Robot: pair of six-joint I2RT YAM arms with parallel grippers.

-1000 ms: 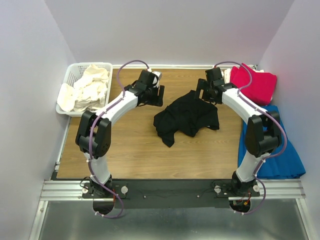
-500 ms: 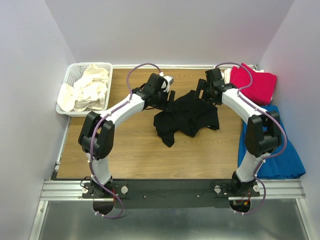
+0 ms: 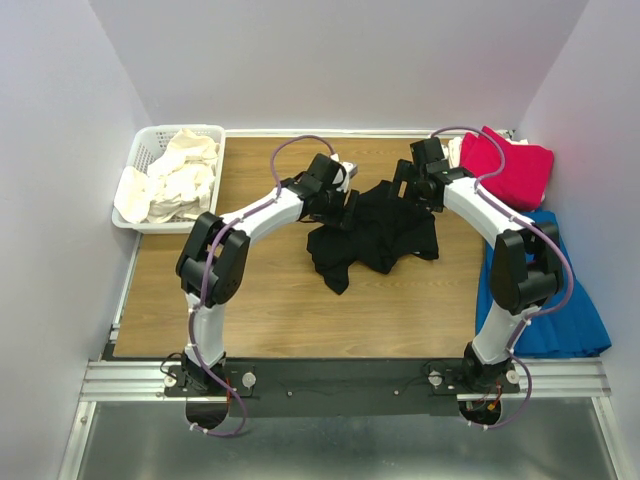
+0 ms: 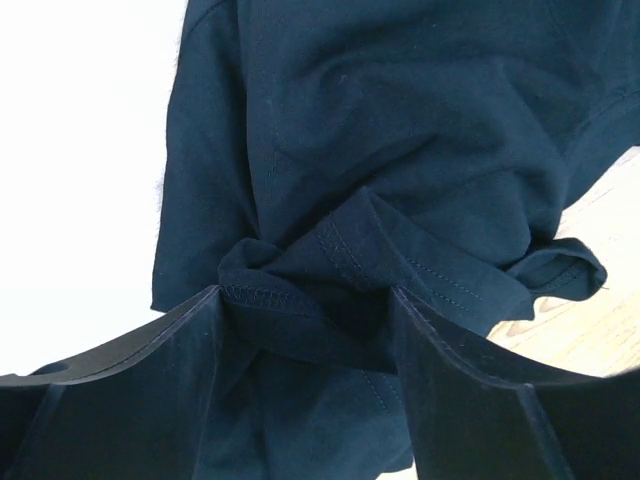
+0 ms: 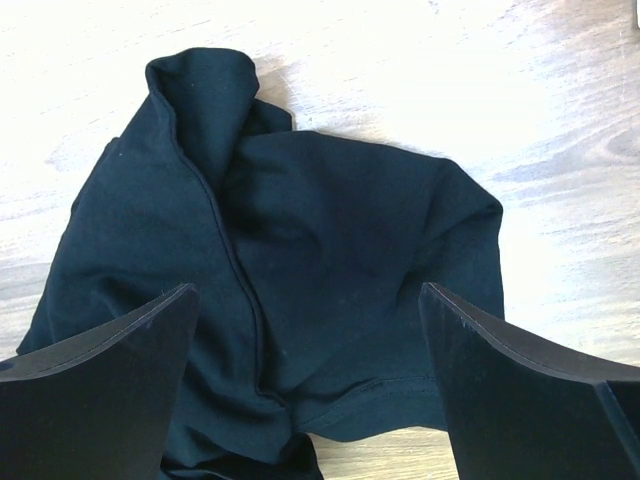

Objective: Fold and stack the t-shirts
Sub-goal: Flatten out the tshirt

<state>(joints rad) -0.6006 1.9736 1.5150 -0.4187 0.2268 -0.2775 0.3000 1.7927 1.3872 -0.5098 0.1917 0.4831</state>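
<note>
Black t-shirt (image 3: 375,235) crumpled on bench (image 3: 250,300), right of basket (image 3: 150,150). My left jaws open, straddling a hemmed fold on its basket side; my right jaws open over the side away from the basket.

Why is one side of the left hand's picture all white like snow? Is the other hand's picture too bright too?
Left wrist view: too much light washes the table left of the black t-shirt out to plain white, hiding the wood grain. Right wrist view: glare bleaches the table near the top, but grain shows lower down at the right. Top view: soft, even light.
</note>
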